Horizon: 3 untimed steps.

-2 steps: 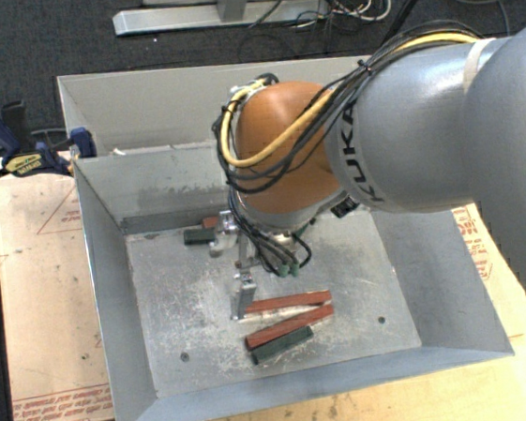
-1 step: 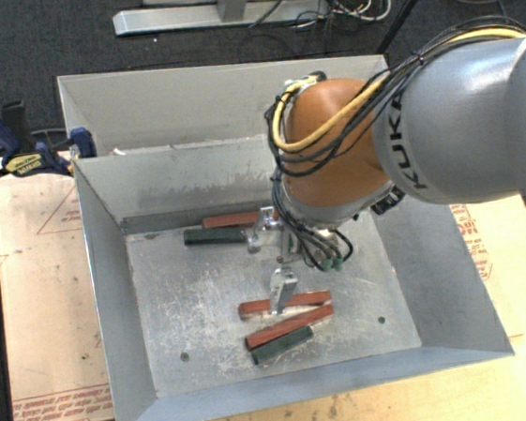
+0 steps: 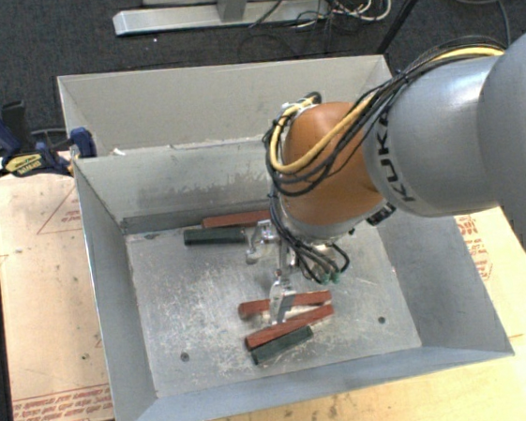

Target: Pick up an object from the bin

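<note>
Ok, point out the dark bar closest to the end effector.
The dark bar lies low in the camera view, near the front wall of the bin, beside a reddish-brown bar, just in front of the end effector.

Front-centre of grey metal bin [image 3: 174, 300]: a reddish-brown flat bar [image 3: 255, 308] is laid approx. level; a 2nd reddish-brown bar [image 3: 307, 319] is tilted just below it, w/ a dark green bar [image 3: 280, 342] alongside. At the back, a dark green stick [image 3: 214, 238] & a reddish-brown strip [image 3: 236, 220] are laid side by side.
</note>
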### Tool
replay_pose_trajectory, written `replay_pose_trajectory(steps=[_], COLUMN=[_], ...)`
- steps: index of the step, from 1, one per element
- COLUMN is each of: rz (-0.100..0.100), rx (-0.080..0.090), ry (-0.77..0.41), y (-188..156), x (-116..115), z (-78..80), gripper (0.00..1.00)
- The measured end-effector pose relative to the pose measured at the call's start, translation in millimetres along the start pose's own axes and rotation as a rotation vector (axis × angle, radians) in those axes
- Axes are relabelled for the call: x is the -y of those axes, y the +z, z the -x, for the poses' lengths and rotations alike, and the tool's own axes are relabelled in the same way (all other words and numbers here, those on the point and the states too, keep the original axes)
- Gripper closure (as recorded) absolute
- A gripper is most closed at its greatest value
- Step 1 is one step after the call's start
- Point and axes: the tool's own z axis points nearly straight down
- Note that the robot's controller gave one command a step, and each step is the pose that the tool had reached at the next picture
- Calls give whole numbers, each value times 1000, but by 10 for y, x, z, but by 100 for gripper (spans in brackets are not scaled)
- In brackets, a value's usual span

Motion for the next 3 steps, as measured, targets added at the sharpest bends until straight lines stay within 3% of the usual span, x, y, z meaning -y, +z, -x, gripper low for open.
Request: replay_pose_trajectory(steps=[1, 2, 3], rz=[13, 13, 5], rx=[3, 3, -2], ry=[56, 56, 81], y=[403, 403, -1108], x=[161, 161, -10], z=[150, 150, 308], gripper=[100, 100, 100])
